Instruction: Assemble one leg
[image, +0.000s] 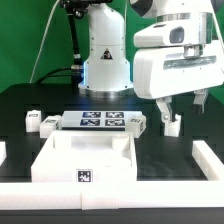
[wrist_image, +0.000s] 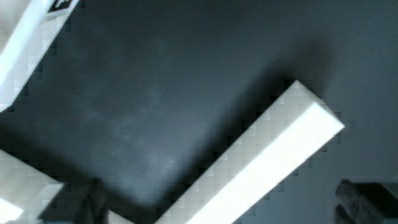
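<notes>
White rims (image: 110, 190) edge the black surface (image: 30, 100). At the exterior view's left sits a small tagged block (image: 33, 121), with a second block (image: 48, 125) just beside it. Next to these lies the marker board (image: 101, 120), and nearer the camera stands the large white panel (image: 85, 158), which has a tag on its front edge. A third block (image: 138, 122) rests at the board's right end. Further right the hand (image: 181, 106) hangs low, its fingers (image: 163, 108) spread and pinching nothing. The leg (image: 172, 125) stands on the surface beneath it, close to the finger on the exterior view's left; whether they touch is unclear. In the wrist view the leg (wrist_image: 267, 150) shows as a pale bar between the dark fingertips (wrist_image: 75, 200).
</notes>
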